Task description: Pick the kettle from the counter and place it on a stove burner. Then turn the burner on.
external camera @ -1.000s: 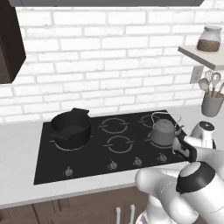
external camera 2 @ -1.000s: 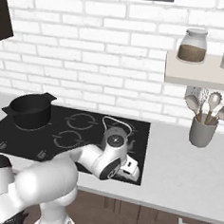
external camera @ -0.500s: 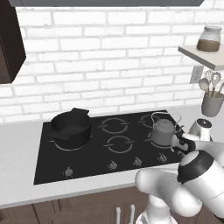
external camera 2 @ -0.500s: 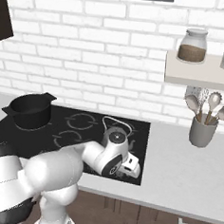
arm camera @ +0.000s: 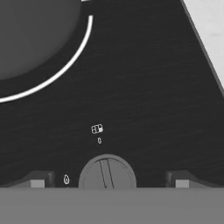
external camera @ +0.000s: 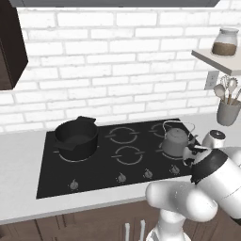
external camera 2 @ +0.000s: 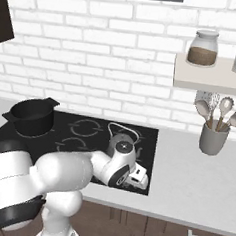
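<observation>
The rounded grey kettle (external camera: pixel 175 141) sits on a thin-ringed burner (arm camera: pixel 65 65) (glossy black glass); the gripper (arm camera: pixel 107 181), fingers spread, straddles a round ridged knob (arm camera: pixel 107 173).

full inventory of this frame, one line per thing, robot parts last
kettle: 1, grey, on the cooktop's front right ring
pot: 1, black, on the left rings
cooktop: 1, black glass, set in the counter
knobs: 4 seen, grey, along the cooktop's front edge
counter: 1, pale grey-white
utensil holder: 1, grey, on the counter at right
jar: 1, brown contents, on the wall shelf
hand: 1, fingers either side of the knob below the kettle's ring
</observation>
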### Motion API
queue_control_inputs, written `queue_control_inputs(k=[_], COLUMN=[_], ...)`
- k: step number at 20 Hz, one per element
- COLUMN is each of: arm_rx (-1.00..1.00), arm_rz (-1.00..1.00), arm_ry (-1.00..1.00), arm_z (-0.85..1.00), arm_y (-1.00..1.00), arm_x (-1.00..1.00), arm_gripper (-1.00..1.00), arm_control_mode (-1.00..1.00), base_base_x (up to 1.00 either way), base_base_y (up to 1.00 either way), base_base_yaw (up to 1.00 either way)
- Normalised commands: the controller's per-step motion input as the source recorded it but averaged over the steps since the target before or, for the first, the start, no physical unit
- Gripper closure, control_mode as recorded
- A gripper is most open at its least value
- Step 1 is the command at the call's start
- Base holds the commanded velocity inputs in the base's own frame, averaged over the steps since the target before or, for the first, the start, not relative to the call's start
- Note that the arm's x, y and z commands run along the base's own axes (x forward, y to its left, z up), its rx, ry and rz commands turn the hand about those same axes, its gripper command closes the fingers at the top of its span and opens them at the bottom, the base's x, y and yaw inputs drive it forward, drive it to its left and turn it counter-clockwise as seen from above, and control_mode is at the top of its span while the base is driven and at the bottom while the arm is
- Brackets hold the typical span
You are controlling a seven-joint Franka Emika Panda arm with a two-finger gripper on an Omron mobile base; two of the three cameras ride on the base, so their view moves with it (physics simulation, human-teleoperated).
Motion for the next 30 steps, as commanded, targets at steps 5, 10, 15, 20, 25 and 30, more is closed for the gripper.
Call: queue_control_inputs(k=[5,10,15,20,25,30], arm_rx=[0.0,0.0,0.0,-0.04,-0.1,-0.15], arm_rz=[0.0,0.0,0.03,0.36,0.5,0.48], arm_ry=[0.0,0.0,0.0,-0.01,0.0,0.0], arm_z=[-0.02,0.0,0.0,0.0,0.0,0.0], arm_y=[0.0,0.0,0.0,0.0,0.01,0.13], arm_x=[0.0,0.0,0.0,-0.02,-0.06,-0.03], arm_gripper=[1.0,1.0,1.0,1.0,1.0,1.0], arm_control_mode=[-1.0,-1.0,-1.0,-1.0,-1.0,-1.0], base_base_x=[0.0,0.0,0.0,0.0,0.0,0.0], base_base_y=[0.0,0.0,0.0,0.0,0.0,0.0], base_base_yaw=[0.0,0.0,0.0,0.0,0.0,0.0])
